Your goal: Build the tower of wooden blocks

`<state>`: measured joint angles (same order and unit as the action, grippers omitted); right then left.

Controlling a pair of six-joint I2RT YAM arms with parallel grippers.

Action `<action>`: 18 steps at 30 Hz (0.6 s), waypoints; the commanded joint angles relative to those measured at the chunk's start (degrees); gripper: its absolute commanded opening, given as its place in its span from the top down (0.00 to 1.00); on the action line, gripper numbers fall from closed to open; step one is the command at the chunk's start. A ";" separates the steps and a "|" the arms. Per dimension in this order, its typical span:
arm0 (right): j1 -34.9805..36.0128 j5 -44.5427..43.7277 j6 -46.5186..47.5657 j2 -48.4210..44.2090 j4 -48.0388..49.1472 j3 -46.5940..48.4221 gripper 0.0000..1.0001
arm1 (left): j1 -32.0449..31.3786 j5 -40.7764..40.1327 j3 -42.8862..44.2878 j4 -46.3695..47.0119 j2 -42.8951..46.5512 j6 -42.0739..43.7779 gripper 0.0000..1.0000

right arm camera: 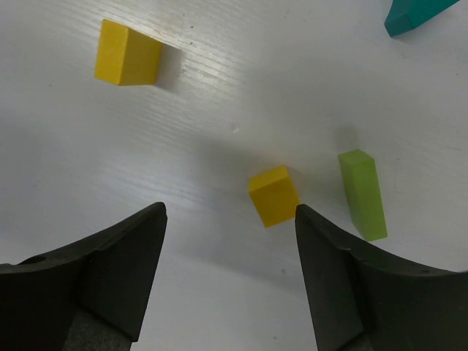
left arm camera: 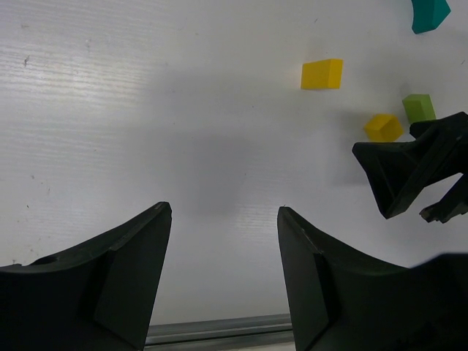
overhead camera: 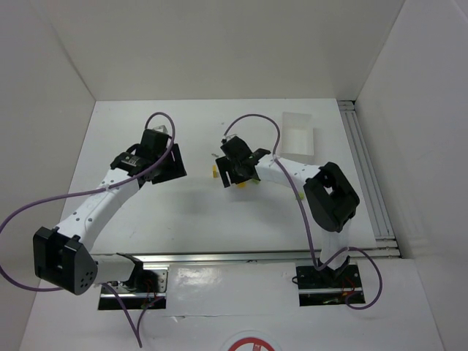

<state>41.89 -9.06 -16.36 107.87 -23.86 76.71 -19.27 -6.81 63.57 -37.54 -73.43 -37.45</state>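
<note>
Blocks number at least five, all loose and apart on the white surface [right arm camera: 219,110]: two yellow, the far yellow block [right arm camera: 128,53] and the near yellow block [right arm camera: 274,195], one lime-green post [right arm camera: 363,194] lying flat just beside the near one, another green one off to the right, and one teal piece [right arm camera: 417,16] cut off at the frame edge. The right tool [right arm camera: 230,219] hangs released over the near yellow block, grasping nothing. The left tool [left arm camera: 223,219] is likewise released and empty, over bare surface off to the side.

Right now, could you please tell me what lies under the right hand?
On the table beneath the open right hand: a small yellow block and, beside it, a lime-green post. From above, the hand covers them almost entirely.
</note>
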 commanded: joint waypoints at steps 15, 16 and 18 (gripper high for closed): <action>-0.05 -0.78 -0.78 2.87 -0.66 6.10 0.32 | 0.81 1.27 -0.11 0.19 0.74 2.11 0.28; -0.05 -2.09 -0.78 2.26 -0.66 5.13 0.32 | 0.81 1.27 -0.11 0.19 0.74 2.12 0.28; -0.05 -2.63 -0.08 1.56 -0.66 3.19 0.29 | 0.81 1.27 -0.11 0.19 0.74 2.12 0.28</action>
<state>41.85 -9.50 -16.88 109.97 -24.36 81.23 -18.81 -6.07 63.35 -37.52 -73.43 -36.40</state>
